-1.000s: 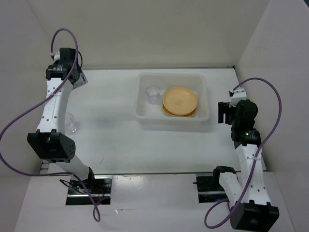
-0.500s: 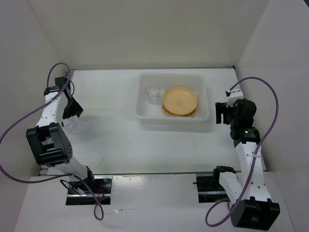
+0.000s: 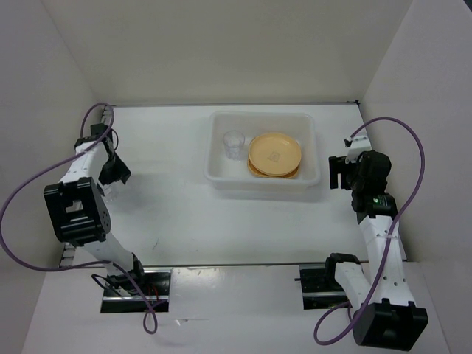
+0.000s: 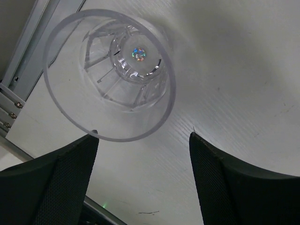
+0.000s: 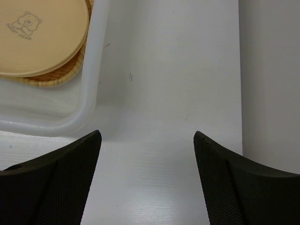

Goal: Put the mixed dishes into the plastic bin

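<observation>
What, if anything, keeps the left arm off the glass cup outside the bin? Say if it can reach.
Probably yes. The left fingers hang open above the upright glass cup on the table, nothing between; the cup sits off toward one finger, so centre first.

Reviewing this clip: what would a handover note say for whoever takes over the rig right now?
Grippers: the left gripper is open above the loose glass cup, not gripping it. The right gripper is open and empty, beside the right wall of the plastic bin.
Done: the stacked plates and the other glass cup are in the bin.
Left: the loose cup stands upright on the table at the left edge. Grasp it and put it in the bin.
</observation>
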Controlling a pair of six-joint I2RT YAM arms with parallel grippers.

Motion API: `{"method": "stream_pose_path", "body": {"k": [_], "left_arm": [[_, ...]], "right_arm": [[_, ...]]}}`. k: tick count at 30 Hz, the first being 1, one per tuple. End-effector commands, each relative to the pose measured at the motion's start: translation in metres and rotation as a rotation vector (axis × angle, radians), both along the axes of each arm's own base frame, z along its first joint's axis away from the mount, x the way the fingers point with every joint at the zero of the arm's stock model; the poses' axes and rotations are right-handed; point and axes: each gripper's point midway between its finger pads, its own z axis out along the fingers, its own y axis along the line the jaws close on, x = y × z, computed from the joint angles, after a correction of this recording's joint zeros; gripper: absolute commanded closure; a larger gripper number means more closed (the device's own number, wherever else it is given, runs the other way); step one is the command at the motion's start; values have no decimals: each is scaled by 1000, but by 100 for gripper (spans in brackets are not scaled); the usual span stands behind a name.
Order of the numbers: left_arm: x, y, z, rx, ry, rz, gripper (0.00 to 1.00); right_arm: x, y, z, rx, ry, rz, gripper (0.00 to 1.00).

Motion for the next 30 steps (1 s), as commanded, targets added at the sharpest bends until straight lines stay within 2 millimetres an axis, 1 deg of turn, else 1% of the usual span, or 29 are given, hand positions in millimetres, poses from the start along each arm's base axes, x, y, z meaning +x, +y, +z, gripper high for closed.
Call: {"method": "stream_pose_path", "body": {"k": [1,3,4,7,8,9,11,12,13,14,15,16,17,20,21,23,24,27,28,29,30], "left_arm": [[1,5,-19,2,32,-12,16],[0,6,-27,4,57,-10,18],[2,7,-26,7,47,-10,18],[1,8,-32,10,68,-8,19],[4,9,-29,13,57,-7,19],[2,8,-29,10,66,-8,19],[8,9,-17,12,30,-9,20],[8,6,-10,3,19,-13,20],[9,7,-3,6,9,-13,20],[17,9,15,20,-38,-12,22],[20,10,25,28,-63,-12,22],[27,11,45,37,-111,-24,22],[31,12,57,47,-134,-33,23],[40,12,79,46,-175,-58,23],[46,14,90,52,-192,-58,23],[53,14,91,46,-196,-71,23],[53,15,91,49,-193,-79,23],[58,18,72,46,-158,-75,23],[59,20,65,50,-144,-72,23],[57,19,53,39,-112,-72,24],[59,21,50,47,-109,-69,24]], "right_arm": [[5,2,5,-9,-29,12,16],[6,2,3,-8,-20,13,16],[6,2,3,-8,-20,13,16],[6,0,3,-12,-19,4,16],[6,0,3,-12,-19,4,16],[6,0,3,-12,-19,4,16],[6,0,3,-12,-19,4,16],[6,0,3,-12,-19,4,16],[5,0,-1,-11,-10,4,16],[5,0,-1,-11,-10,4,16],[5,0,-1,-11,-10,4,16],[5,0,-1,-11,-10,4,16],[5,0,-1,-11,-10,4,16],[5,1,-1,-15,-10,17,16],[5,1,-1,-15,-10,17,16],[6,1,-4,-13,1,17,16],[6,1,-4,-13,1,17,16],[7,1,-7,-12,10,17,16],[7,1,-7,-12,10,17,16],[7,1,-7,-12,10,17,16],[7,1,-7,-12,10,17,16]]}}
